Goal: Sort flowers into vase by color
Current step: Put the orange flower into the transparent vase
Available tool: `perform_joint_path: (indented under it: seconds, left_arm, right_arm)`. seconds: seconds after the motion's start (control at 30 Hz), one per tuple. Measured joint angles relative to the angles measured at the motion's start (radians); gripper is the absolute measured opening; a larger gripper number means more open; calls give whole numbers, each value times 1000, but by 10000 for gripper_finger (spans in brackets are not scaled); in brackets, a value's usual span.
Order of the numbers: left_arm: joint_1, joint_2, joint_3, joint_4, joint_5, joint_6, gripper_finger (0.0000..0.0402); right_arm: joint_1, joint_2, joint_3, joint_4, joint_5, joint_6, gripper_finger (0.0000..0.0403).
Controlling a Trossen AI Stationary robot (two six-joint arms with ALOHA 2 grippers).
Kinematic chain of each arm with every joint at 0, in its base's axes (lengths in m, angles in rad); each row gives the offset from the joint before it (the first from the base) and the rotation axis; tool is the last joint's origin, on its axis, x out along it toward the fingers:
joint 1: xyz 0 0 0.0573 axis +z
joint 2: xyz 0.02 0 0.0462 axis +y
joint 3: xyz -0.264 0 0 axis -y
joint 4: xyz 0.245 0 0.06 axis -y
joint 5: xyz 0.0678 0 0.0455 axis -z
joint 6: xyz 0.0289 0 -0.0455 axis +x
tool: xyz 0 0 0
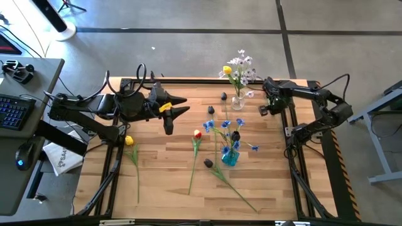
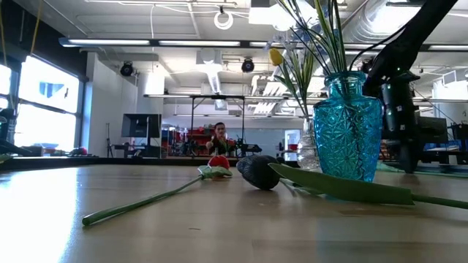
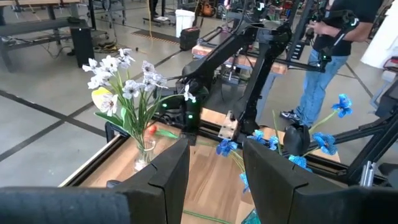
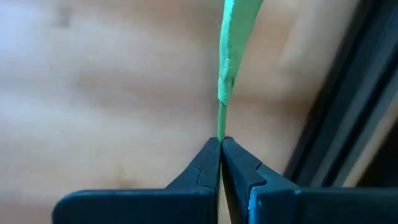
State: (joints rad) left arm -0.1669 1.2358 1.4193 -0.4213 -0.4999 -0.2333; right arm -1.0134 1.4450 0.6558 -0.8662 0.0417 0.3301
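On my right wrist view, my right tool is clenched on a thin green stem, low over the desk by its right rail. A red tulip and a yellow tulip lie on the wood. The blue vase holds blue sprays; farther back, a clear vase holds white ones. My left tool hovers, part-open and empty.

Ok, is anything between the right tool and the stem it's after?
Nothing visible stands between them. The right tool is shut directly on the thin green stem, which is pinched between its fingertips.
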Motion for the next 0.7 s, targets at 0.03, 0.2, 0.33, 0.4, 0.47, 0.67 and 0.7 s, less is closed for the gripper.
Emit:
perform_joint_path:
  seconds: [0.03, 0.2, 0.33, 0.4, 0.47, 0.67, 0.7]
  left_arm:
    - [0, 0, 0, 0, 0, 0, 140]
    - [0, 0, 0, 0, 0, 0, 140]
    - [0, 0, 0, -2, 0, 0, 140]
    - [0, 0, 0, -2, 0, 0, 140]
    - [0, 0, 0, -2, 0, 0, 140]
    - [0, 0, 0, -1, 0, 17, 140]
    - [0, 0, 0, -1, 0, 23, 140]
  right_arm:
    - [8, -28, -5, -22, -28, 12, 2]
    - [36, -198, -2, -54, -73, 89, 1]
    - [69, -366, -2, -117, -68, 173, 0]
    - [92, -456, -2, -163, -58, 218, 0]
    - [124, -550, -2, -175, -42, 257, 0]
    - [251, -827, -2, -55, 34, 349, 0]
    - [270, -867, -2, -8, 53, 350, 0]
